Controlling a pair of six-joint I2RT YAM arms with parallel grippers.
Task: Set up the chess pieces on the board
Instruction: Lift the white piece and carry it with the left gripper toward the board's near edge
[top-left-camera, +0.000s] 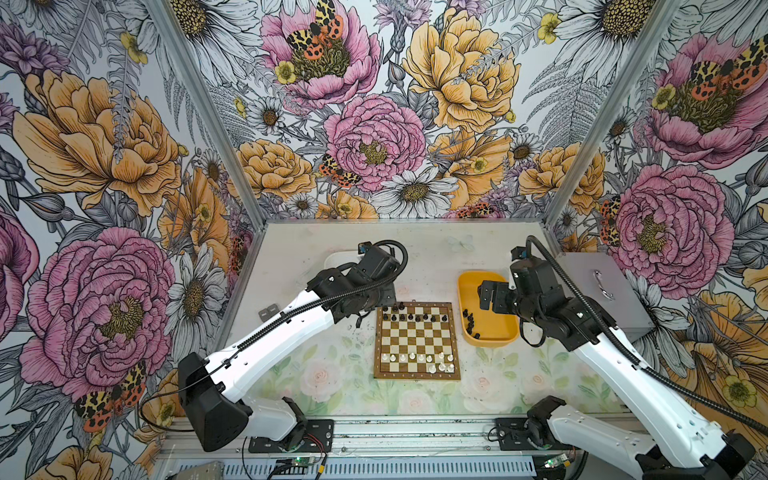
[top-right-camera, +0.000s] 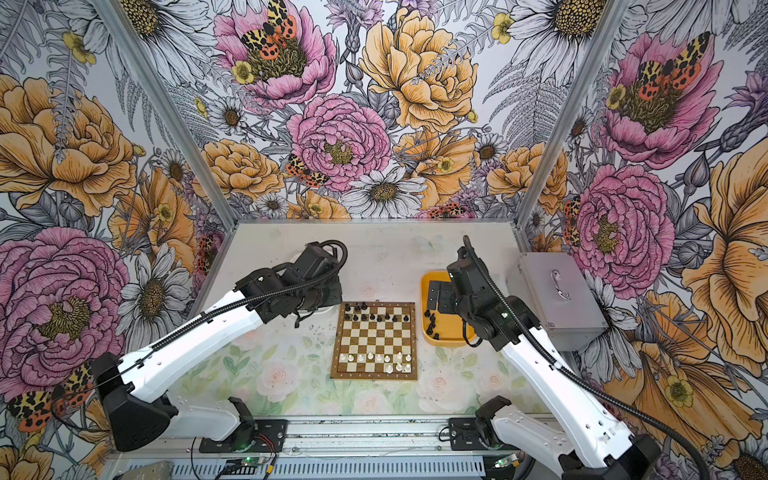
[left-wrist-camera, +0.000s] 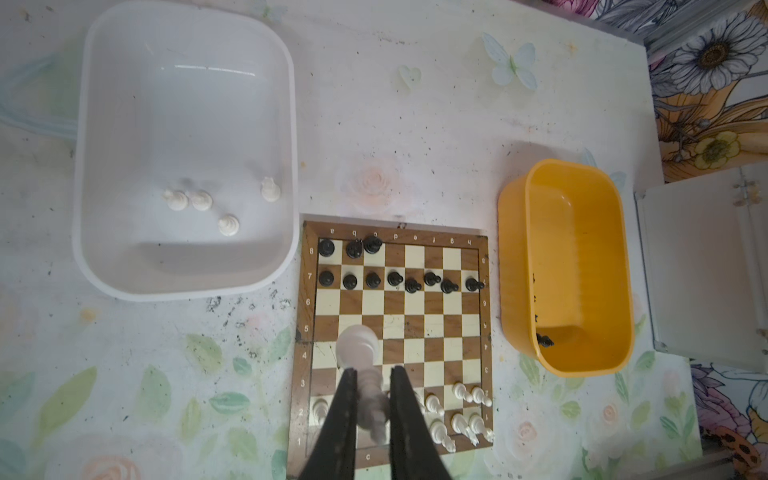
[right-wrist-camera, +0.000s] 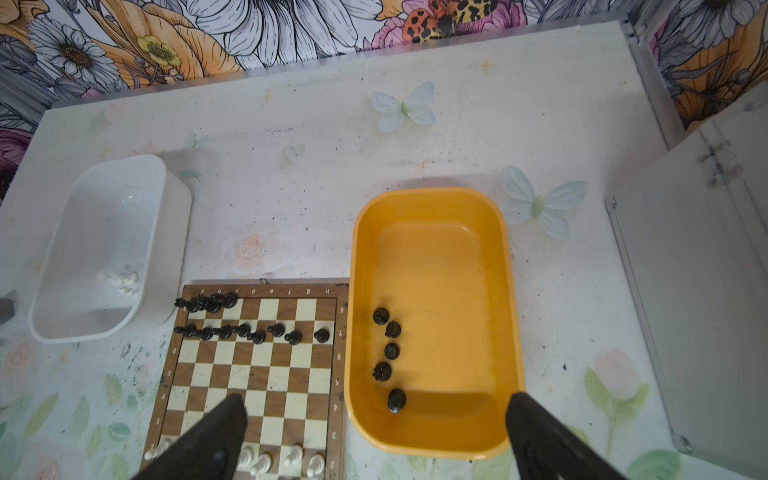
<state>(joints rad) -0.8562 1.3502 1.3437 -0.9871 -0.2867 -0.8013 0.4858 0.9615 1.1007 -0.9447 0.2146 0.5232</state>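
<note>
1. The left end effector (left-wrist-camera: 373, 370) is found closed on a white chess piece (left-wrist-camera: 358, 345), which is gripped by its upper part with its base hanging free. The piece's kind cannot be told through the blur. In both top views this end effector is hidden beneath its own arm.
2. The right end effector (right-wrist-camera: 376, 401) is found fully open and empty, poised above the yellow tray (right-wrist-camera: 449, 311).
3. The board (top-left-camera: 415, 336) lies flat on the table (top-left-camera: 332, 374), between the white tray (left-wrist-camera: 187, 124) and the yellow tray. Its middle ranks are bare.
4. In the white tray, four white pieces (left-wrist-camera: 201, 200) are left.
5. In the yellow tray, five black pieces (right-wrist-camera: 392, 351) are left, strung along the wall nearer the board.
6. On the black side, the pawn rank (left-wrist-camera: 395, 278) is filled with eight pawns, several set off-centre. Only three back-rank pieces (left-wrist-camera: 353, 248) are placed, at the end nearer the white tray.
7. On the white side, the pawn row (top-left-camera: 412, 356) appears largely filled, though the count is not certain. Three white back-rank pieces (top-left-camera: 441, 367) stand at the end nearer the yellow tray.
8. The task is judged well past half done. About ten pieces are outstanding, the held one included, and most or all look meant for the back ranks.
</note>
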